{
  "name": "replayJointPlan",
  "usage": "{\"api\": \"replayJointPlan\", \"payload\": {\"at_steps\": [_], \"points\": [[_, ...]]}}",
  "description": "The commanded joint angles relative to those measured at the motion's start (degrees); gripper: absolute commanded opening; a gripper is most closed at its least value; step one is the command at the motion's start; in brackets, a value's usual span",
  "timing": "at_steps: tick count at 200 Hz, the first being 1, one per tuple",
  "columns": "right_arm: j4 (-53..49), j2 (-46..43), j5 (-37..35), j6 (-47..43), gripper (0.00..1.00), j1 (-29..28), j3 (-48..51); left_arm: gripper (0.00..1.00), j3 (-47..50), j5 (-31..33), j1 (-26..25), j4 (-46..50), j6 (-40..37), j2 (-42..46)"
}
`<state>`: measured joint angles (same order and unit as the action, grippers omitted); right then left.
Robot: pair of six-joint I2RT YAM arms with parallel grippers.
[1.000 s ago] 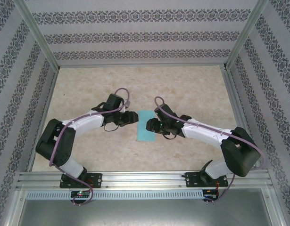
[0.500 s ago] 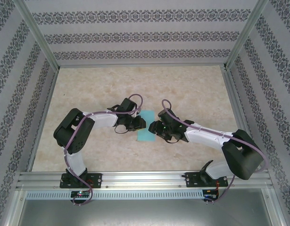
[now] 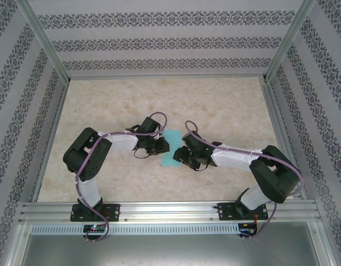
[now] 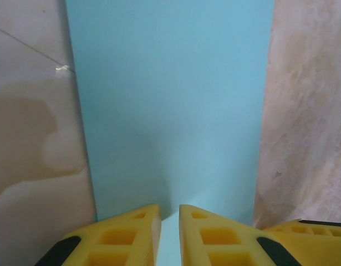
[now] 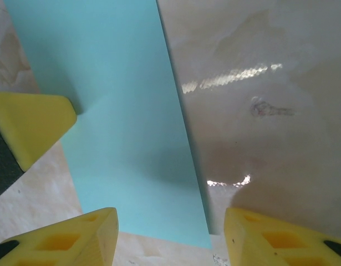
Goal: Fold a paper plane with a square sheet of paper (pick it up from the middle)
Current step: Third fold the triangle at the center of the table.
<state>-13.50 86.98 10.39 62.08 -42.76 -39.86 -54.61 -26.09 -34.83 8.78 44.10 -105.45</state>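
The square sheet of paper [image 3: 171, 149] lies mid-table, turquoise and flat, long and narrow in the left wrist view [image 4: 170, 111]. My left gripper [image 3: 165, 145] is at its left edge. Its yellow fingers [image 4: 131, 233] stand almost together [image 4: 169, 209], with the paper showing in the gap between them. The right wrist view shows one of those left fingers [image 5: 31, 124] pressing the sheet [image 5: 120, 122], a faint crease running out from it. My right gripper [image 3: 179, 155] hovers open [image 5: 170, 216] over the sheet's right edge and near corner, holding nothing.
The beige marbled tabletop [image 3: 225, 105] is walled by patterned panels, with an aluminium frame rail [image 3: 170, 210] along the near edge. Both arms reach inward and their wrists nearly meet over the sheet.
My left arm swung right onto the sheet's left edge, and its jaws closed from wide to a narrow gap. The right arm drew slightly toward the near edge over the sheet, its jaws unchanged.
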Motion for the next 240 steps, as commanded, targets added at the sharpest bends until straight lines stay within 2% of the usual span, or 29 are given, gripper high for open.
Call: {"api": "replayJointPlan", "payload": {"at_steps": [1, 57, 130, 151, 184, 240], "points": [[-0.2, 1.0, 1.2, 0.4, 0.53, -0.8, -1.2, 0.19, 2.9, 2.0, 0.4, 1.5, 0.8, -1.0], [0.6, 2.1, 2.6, 0.4, 0.52, -1.5, -1.6, 0.18, 4.2, 1.7, 0.7, 0.6, 1.1, -1.5], [10.7, -0.1, 5.1, 3.5, 0.5, -1.2, 2.3, 0.18, 4.6, 1.7, 0.9, 0.2, 1.0, -1.6], [15.9, -0.4, 5.5, 6.1, 0.45, -0.3, 5.0, 0.18, 4.7, 1.8, 0.9, 0.1, 1.0, -1.6], [17.0, -2.4, 3.8, 7.5, 0.4, 0.6, 7.4, 0.18, 4.7, 1.7, 0.9, 0.2, 0.8, -1.3], [18.1, -5.9, 0.2, 12.4, 0.22, 1.1, 10.7, 0.19, 4.7, 1.5, 0.9, 0.3, 0.1, -0.9]]}}
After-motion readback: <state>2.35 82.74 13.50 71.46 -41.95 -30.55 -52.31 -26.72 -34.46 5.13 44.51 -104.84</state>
